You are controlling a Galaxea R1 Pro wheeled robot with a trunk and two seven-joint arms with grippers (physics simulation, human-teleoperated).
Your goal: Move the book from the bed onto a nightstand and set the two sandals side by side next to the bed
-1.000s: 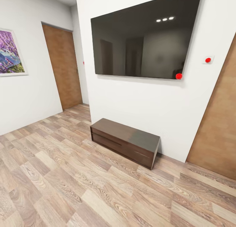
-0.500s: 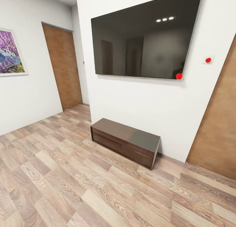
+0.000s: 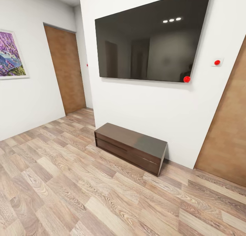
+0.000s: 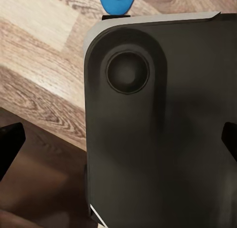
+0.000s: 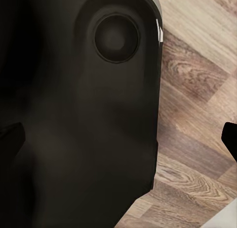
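2 doors (image 3: 65,69), 1 television (image 3: 150,38), 1 bench (image 3: 130,147), 1 sandal (image 4: 116,1).

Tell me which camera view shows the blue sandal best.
The left wrist view: part of a blue sandal shows on the wood floor beyond a dark robot part. The head view faces a wall-mounted TV and low bench.

Blue sandal (image 4: 116,1) cut off at the left wrist view's edge, framed picture (image 3: 10,55) cropped at the head view's side, right-hand door (image 3: 227,133) partly out of frame.
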